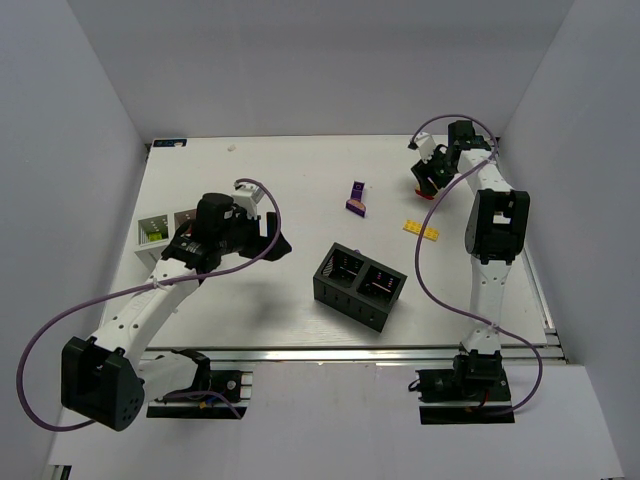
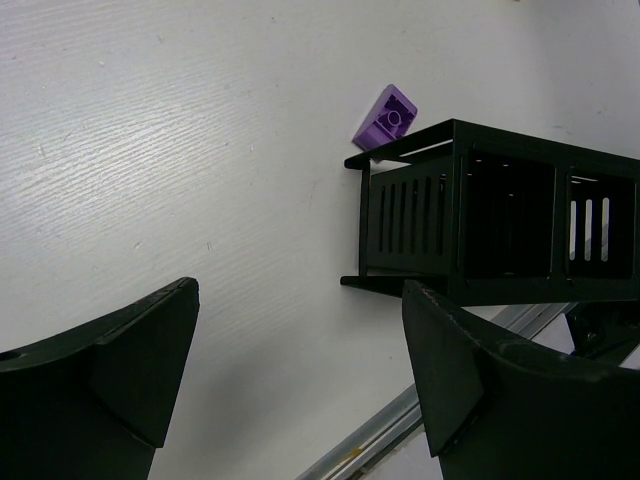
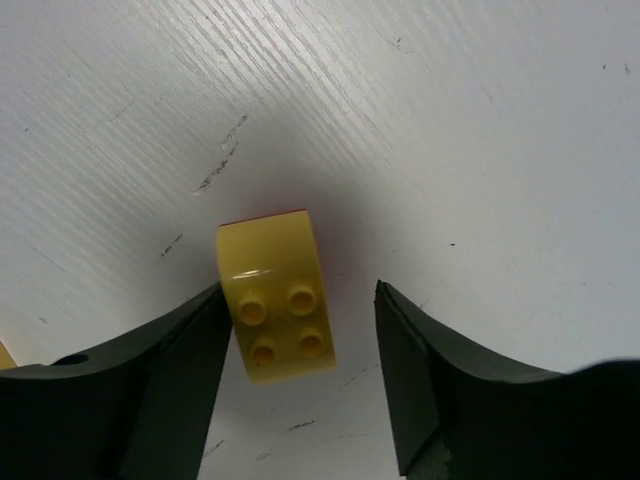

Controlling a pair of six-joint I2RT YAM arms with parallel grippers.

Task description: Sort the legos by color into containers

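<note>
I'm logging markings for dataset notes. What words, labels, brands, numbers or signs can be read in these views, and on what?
None can be read.
The purple brick shows only a round ring, not a letter.
The yellow brick has studs too blurred to show any embossing.
The black box has no visible label.

The black box (image 1: 360,287) has slatted walls. Beyond it lies a purple brick (image 2: 388,118), and right of that a flat yellow-orange plate (image 1: 423,230). Well left of the black box, the white box (image 1: 155,232) shows lime green inside. Further beyond and right, a pale yellow brick (image 3: 275,297) with four studs shows perhaps a red edge beneath. The table (image 1: 250,170) is white and finely streaked.
</note>
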